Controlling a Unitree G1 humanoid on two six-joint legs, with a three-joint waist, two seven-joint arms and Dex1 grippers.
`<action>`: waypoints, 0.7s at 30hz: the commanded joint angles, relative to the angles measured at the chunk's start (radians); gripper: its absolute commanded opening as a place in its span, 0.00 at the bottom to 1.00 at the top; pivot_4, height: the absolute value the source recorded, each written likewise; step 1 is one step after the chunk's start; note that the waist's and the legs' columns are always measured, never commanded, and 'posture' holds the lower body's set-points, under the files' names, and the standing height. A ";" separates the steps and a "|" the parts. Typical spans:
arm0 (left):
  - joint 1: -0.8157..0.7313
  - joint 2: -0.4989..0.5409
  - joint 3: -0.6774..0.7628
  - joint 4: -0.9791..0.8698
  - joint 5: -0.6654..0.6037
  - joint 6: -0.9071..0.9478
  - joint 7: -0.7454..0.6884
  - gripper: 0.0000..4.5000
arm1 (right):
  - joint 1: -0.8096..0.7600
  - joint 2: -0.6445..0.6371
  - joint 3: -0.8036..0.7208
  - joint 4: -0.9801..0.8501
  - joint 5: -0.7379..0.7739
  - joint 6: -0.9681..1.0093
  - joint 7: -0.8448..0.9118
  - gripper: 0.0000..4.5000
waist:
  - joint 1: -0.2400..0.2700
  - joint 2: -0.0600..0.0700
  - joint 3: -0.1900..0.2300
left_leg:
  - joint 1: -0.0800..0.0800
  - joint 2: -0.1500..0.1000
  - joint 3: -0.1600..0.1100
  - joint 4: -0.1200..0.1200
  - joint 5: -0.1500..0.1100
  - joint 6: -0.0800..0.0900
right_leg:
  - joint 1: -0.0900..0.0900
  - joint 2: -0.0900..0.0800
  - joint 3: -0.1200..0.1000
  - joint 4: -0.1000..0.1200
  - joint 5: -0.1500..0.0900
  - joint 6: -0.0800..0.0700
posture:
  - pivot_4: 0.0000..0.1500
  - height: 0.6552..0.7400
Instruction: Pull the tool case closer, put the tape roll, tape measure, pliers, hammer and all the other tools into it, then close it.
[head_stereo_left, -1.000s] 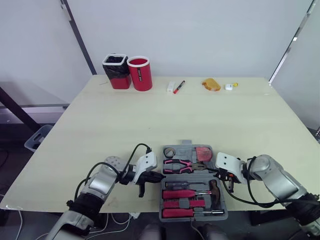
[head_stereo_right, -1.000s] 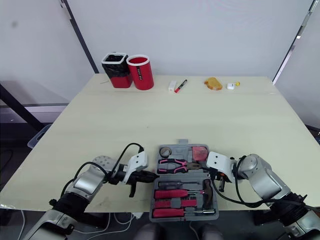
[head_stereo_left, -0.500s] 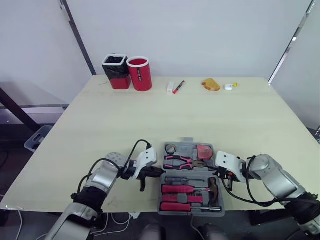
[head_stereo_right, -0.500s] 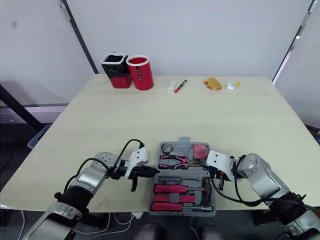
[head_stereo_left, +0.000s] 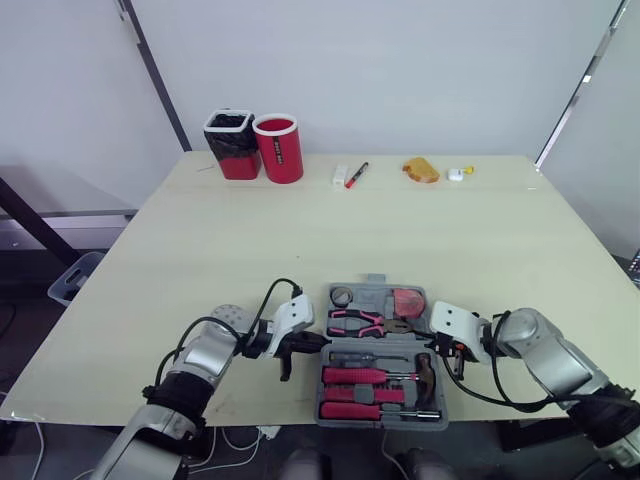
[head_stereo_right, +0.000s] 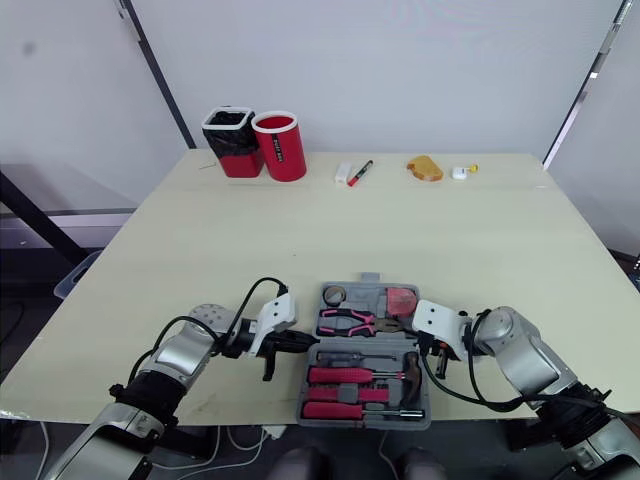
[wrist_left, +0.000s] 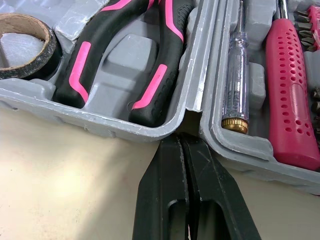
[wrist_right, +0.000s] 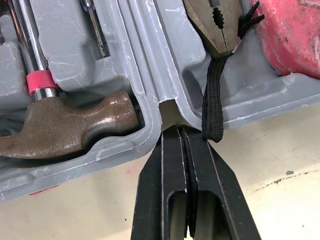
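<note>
Two head views, one scene: open grey tool case (head_stereo_left: 383, 350) at the near edge of the pale table (head_stereo_left: 300, 230), one half farther, one half nearer. Packed inside: tape roll (head_stereo_left: 341, 296), red tape measure (head_stereo_left: 407, 303) and pink-handled pliers (head_stereo_left: 355, 323) in the far half; hammer (head_stereo_left: 428, 372) and pink screwdrivers (head_stereo_left: 360, 377) in the near half. Left hand (head_stereo_left: 312, 344) against the case's left side, right hand (head_stereo_left: 441, 352) against its right side, both level with the hinge line. Along the table's back edge, well apart from the case: two red containers (head_stereo_left: 279, 148), a marker (head_stereo_left: 357, 174), some small items.

Left wrist view: black fingers (wrist_left: 165, 190) pressed together, nothing between them, tips touching the notch between the two halves. Just beyond, tape roll, pliers handles, a clear-shafted tester (wrist_left: 236, 75).

Right wrist view: same pinched-shut fingers, tips at the hinge notch on the other side. Hammer head to one side; pliers nose and a black cord (wrist_right: 212, 100) to the other, cord draped over the rim beside one fingertip.

Judging by looks: rigid moulded plastic, thin-walled, smooth and likely slippery, weighted with steel tools. Probably best taken by the far half's outer rim, one hand per side, and folded over evenly. Worth watching the cord, liable to catch in the seam.
</note>
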 joint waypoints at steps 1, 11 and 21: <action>0.015 -0.005 -0.019 0.027 0.047 0.014 0.053 0.01 | -0.024 0.016 -0.022 -0.005 -0.005 -0.030 -0.026 0.00 | 0.000 0.000 0.000 | 0.000 0.000 0.000 0.000 0.000 0.000 | 0.000 0.000 0.000 0.000 0.000 0.000 | 1.00 1.00; 0.013 -0.004 -0.016 0.037 0.051 0.010 0.064 0.01 | -0.024 0.022 -0.023 -0.002 -0.005 -0.040 -0.033 0.00 | 0.000 0.000 0.000 | 0.000 0.000 0.000 0.000 0.000 0.000 | 0.000 0.000 0.000 0.000 0.000 0.000 | 1.00 1.00; 0.003 -0.006 -0.016 0.060 0.055 -0.001 0.079 0.01 | -0.033 0.036 -0.030 0.024 -0.012 -0.061 -0.052 0.00 | -0.001 0.000 0.000 | 0.000 0.000 0.000 0.000 0.000 0.000 | 0.000 0.000 0.000 0.000 0.000 0.000 | 1.00 1.00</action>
